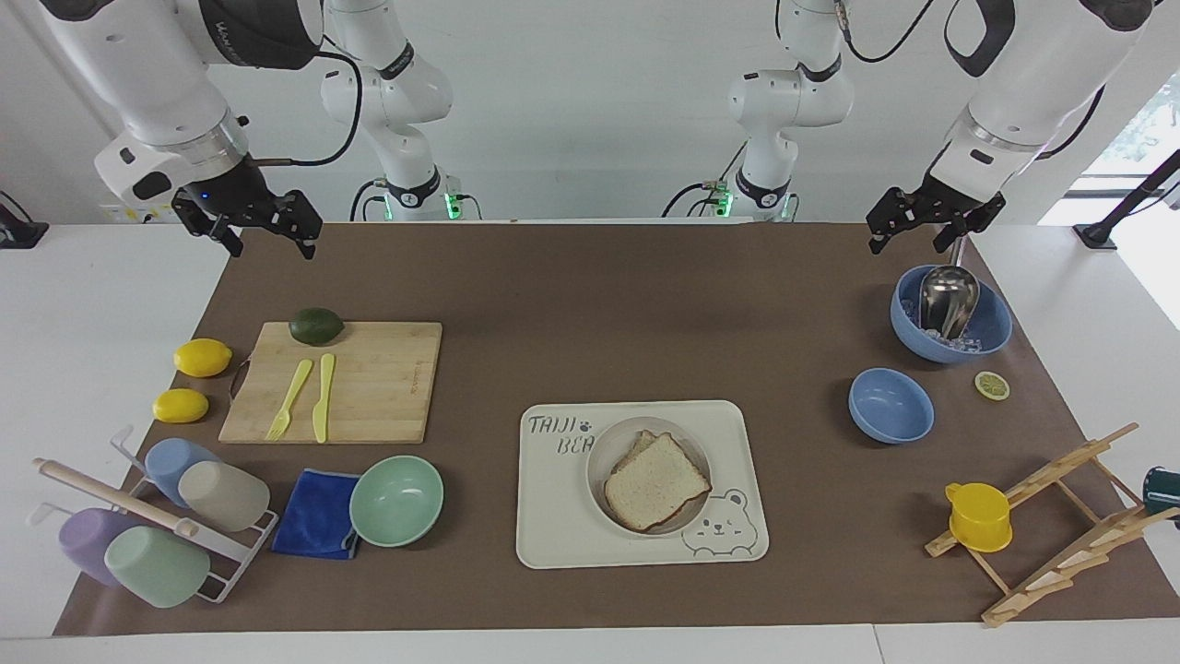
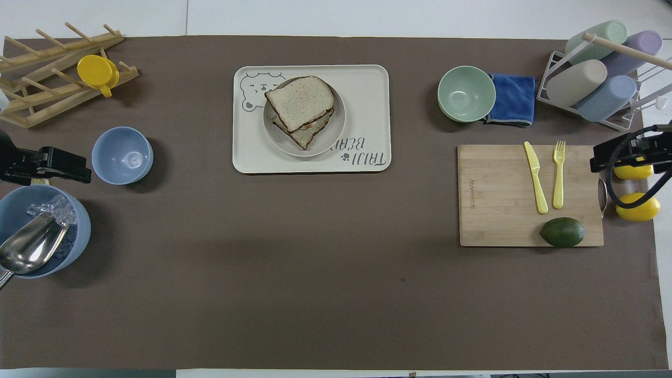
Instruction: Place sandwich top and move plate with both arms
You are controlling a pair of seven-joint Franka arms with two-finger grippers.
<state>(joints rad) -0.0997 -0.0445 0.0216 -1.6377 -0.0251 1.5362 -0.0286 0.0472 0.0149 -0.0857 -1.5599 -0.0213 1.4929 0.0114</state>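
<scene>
Two slices are stacked on the plate (image 1: 607, 503): the sandwich top (image 1: 656, 482) lies askew on the lower slice, so placing appears done. Moving is left, since the plate rests in the bear-printed tray (image 1: 553, 526) on the worktop (image 1: 645, 304). Right hand (image 1: 261, 234), fingers spread and empty, hangs over the worktop's corner; left hand (image 1: 913, 231), also spread and empty, hangs above the ice bowl (image 1: 991, 323). Any filling is hidden between the slices.
</scene>
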